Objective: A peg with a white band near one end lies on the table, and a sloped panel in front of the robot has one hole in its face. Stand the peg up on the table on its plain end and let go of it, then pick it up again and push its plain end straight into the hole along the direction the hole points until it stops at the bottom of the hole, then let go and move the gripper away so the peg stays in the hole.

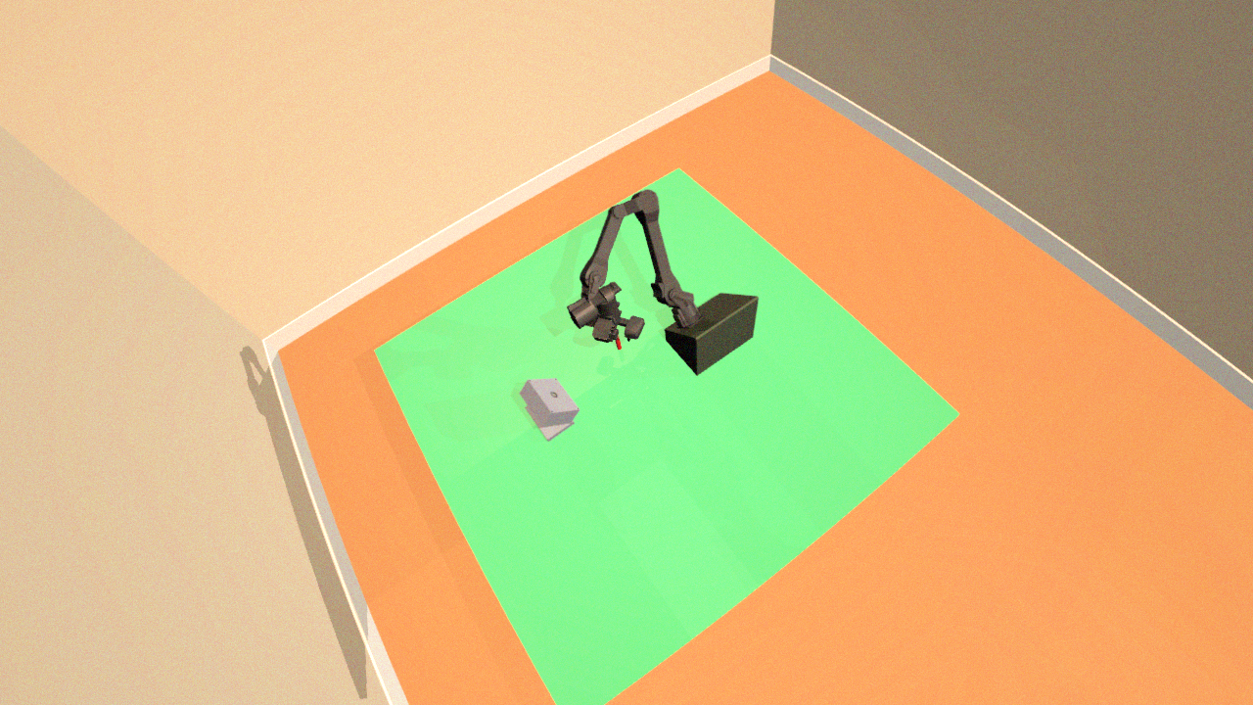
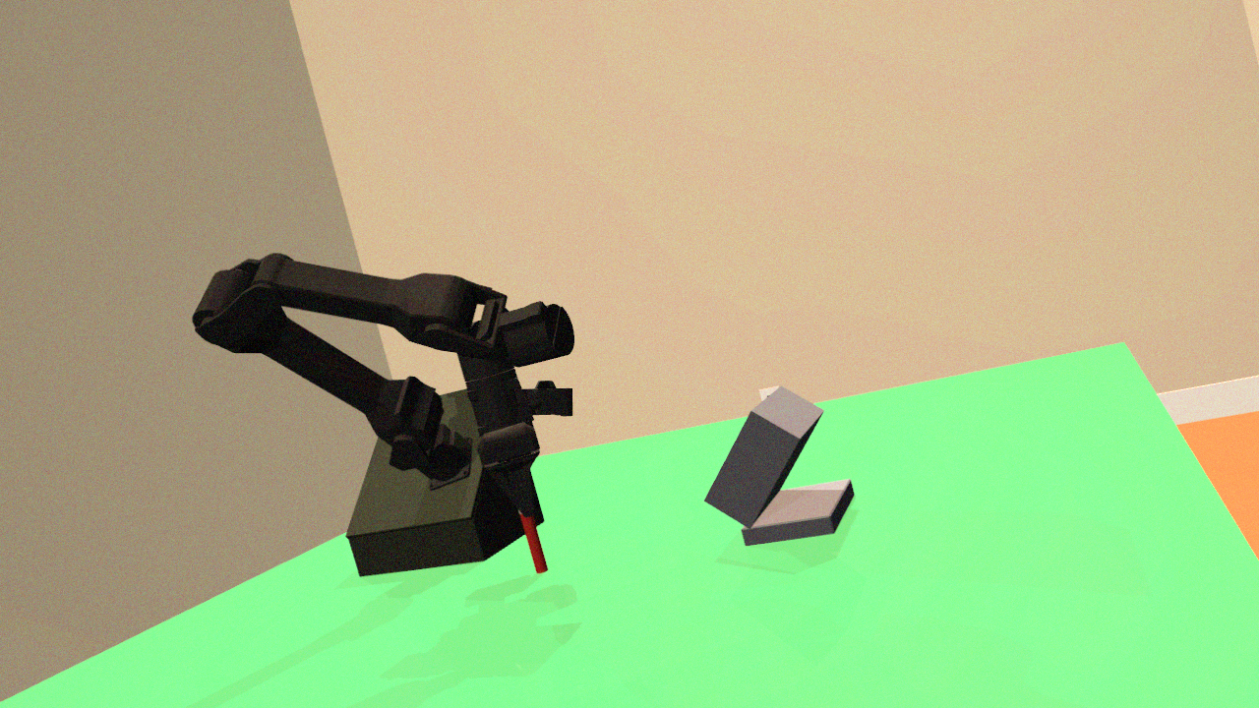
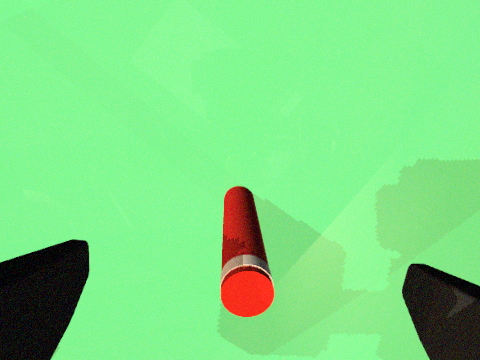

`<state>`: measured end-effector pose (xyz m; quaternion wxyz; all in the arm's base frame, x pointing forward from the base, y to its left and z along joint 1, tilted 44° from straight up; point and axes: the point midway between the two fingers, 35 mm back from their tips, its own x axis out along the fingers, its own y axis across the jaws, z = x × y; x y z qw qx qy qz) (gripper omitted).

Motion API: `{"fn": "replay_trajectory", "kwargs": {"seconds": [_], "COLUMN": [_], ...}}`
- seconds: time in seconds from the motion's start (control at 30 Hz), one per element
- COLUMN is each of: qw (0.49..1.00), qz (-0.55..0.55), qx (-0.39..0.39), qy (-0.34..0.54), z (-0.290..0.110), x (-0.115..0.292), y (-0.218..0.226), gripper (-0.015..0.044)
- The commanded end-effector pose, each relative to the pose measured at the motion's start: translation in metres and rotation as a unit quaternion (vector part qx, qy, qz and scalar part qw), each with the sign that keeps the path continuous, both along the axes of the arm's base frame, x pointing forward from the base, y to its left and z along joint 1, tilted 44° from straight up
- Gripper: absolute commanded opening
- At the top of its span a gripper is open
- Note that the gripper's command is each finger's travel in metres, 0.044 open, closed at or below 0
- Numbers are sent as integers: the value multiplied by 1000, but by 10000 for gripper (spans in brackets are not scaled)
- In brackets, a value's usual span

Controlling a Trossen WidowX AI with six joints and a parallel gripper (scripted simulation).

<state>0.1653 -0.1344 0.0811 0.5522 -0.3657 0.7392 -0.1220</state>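
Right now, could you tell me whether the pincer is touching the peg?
Apart. The wrist view shows the pincer open, green table between each finger and the standing peg.

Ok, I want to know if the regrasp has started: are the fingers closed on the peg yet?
No: in the wrist view the peg stands free on its plain end, with both fingers far out to either side and not touching it.
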Motion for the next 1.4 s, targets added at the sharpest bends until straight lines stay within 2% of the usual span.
{"fn": "replay_trajectory", "kwargs": {"seconds": [0.0, 0.7, 1.2, 1.37], "qw": [1000, 1000, 1000, 1000], "qz": [1, 1, 0, 0], "qx": [-1, -5, -4, -4], "qy": [5, 6, 1, 1], "z": [-6, -26, -23, -23], "x": [-3, -9, -7, -7], "y": [-4, -25, -24, -24], "gripper": [440, 440, 46, 13]}}
